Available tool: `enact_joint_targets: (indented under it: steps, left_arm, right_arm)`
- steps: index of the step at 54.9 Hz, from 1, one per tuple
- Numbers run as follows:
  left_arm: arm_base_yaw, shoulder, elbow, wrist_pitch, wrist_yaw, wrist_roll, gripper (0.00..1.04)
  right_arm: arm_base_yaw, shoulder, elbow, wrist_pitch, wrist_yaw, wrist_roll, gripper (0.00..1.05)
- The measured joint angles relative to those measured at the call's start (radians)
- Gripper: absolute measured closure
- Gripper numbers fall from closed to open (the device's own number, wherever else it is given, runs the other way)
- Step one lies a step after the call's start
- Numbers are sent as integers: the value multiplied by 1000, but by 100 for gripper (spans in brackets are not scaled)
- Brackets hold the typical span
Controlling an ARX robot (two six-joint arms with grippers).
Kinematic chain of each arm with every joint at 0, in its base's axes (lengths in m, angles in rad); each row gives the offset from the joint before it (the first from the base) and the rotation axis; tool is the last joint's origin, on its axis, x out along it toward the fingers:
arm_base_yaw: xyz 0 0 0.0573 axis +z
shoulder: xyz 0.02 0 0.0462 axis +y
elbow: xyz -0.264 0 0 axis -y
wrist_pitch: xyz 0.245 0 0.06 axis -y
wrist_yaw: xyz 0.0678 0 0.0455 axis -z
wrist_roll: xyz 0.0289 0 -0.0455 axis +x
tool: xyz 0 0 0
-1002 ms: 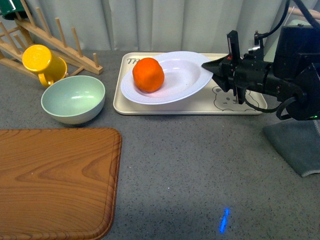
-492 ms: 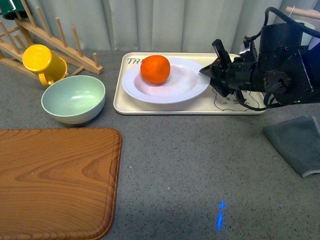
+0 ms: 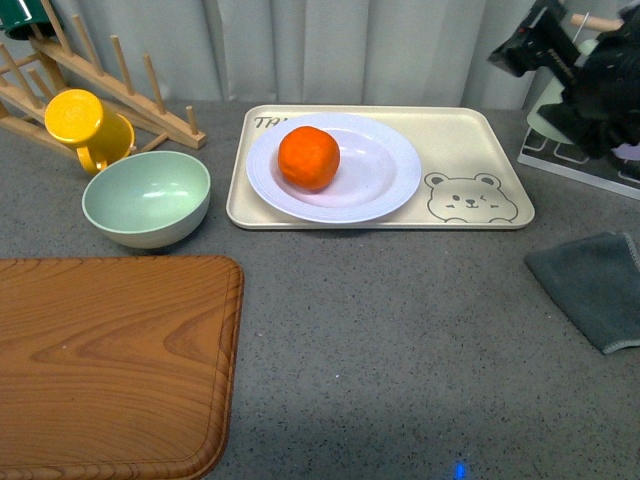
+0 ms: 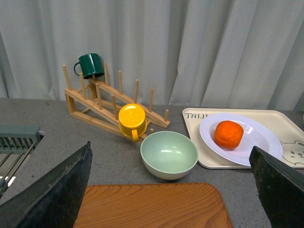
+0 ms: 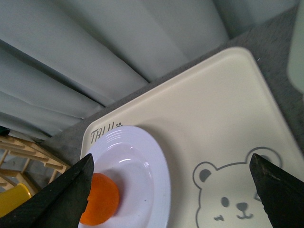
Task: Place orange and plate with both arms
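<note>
The round bright orange fruit (image 3: 308, 158) sits inside the large round white deep plate with ridged rim (image 3: 385, 170), toward the plate's left side. The plate lies on the left half of a rectangular beige tray (image 3: 480, 135), which rests flat on the grey speckled tabletop (image 3: 400, 330). The tray carries a line drawing of a bear's face (image 3: 471, 197) at its near right corner, and dark lettering at its far left corner that begins "TAIJ" in the left wrist view; it ends in a small paw print.

The right hand (image 3: 530, 45) is raised at the far right, well apart from the plate and above the tabletop; in the right wrist view its two black fingers (image 5: 61, 199) stand wide apart with nothing between them, so it is released. The left hand (image 4: 171, 190) likewise shows two black fingers spread wide at the frame's sides, released and empty.

Left of the tray stands one pale green bowl (image 3: 147, 197). Behind it, one yellow mug (image 3: 88, 128) hangs on a wooden peg rack (image 3: 130, 85), and one dark green mug (image 4: 90, 64) sits on the rack's higher end. One wooden cutting board (image 3: 110, 365) lies at the near left, and one grey cloth (image 3: 590, 285) at the right.
</note>
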Motion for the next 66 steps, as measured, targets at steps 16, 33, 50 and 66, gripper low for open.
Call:
enact_joint_targets:
  steps: [16, 33, 50, 66]
  left_arm:
    - [0, 0, 0, 0, 0, 0, 6]
    - [0, 0, 0, 0, 0, 0, 6]
    - [0, -2, 0, 0, -2, 0, 6]
    - [0, -2, 0, 0, -2, 0, 6]
  right_arm:
    - [-42, -430, -480, 10, 109, -229, 9]
    - [18, -922, -920, 17, 245, -343, 17]
    - [-52, -1195, -1052, 238, 294, -586, 70]
    - [-54, -1430, -1096, 39, 288, -605, 104]
